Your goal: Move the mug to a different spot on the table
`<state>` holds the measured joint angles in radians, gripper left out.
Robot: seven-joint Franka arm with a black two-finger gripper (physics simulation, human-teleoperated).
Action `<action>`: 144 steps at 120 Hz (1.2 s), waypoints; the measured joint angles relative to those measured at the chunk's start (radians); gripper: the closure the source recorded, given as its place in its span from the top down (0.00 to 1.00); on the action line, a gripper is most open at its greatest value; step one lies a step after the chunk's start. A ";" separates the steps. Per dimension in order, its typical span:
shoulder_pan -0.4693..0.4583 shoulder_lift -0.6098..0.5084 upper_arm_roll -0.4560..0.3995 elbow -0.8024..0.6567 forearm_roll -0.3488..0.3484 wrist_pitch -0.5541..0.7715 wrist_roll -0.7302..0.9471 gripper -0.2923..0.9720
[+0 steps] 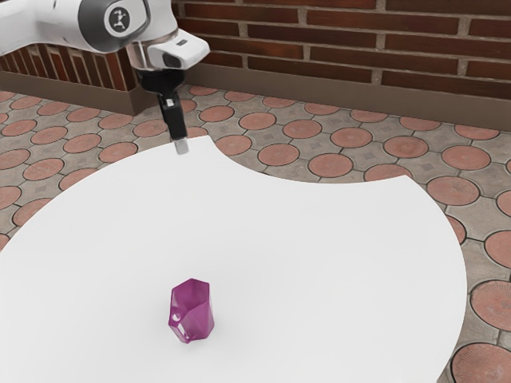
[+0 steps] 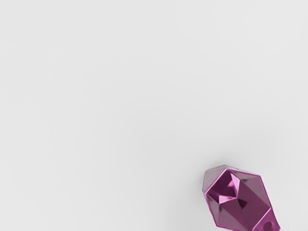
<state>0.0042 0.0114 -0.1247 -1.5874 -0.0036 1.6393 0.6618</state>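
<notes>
Nearest the exterior camera, one purple faceted mug (image 1: 191, 311) rests on the single white round surface (image 1: 319, 239), free on every side, so I judge an approach from above unobstructed. One pincer (image 1: 181, 147), mine, hangs above the surface's far rim, well apart from the mug and carrying nothing; how far it is open I cannot tell from this angle. I judge the move not yet begun.
</notes>
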 joint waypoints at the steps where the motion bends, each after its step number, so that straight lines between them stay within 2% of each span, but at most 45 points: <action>1: 0.000 0.000 0.000 0.000 0.000 0.000 0.000 0.77; 38: 0.009 -0.015 0.001 -0.018 0.005 -0.002 0.012 0.77; 51: 0.019 -0.102 0.000 -0.126 -0.001 -0.002 -0.004 0.77; 65: -0.013 -0.208 0.000 -0.291 -0.021 0.011 -0.077 0.77; 82: -0.013 -0.240 -0.008 -0.386 -0.065 0.034 -0.162 0.77; 102: -0.011 -0.392 -0.040 -0.639 -0.125 0.145 -0.258 0.77; 123: -0.016 -0.521 -0.079 -0.880 -0.168 0.330 -0.387 0.77; 132: -0.026 -0.550 -0.091 -0.961 -0.178 0.419 -0.448 0.77; 144: -0.033 -0.549 -0.114 -0.990 -0.183 0.491 -0.521 0.77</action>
<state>-0.0287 -0.5374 -0.2390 -2.5778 -0.1865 2.1308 0.1411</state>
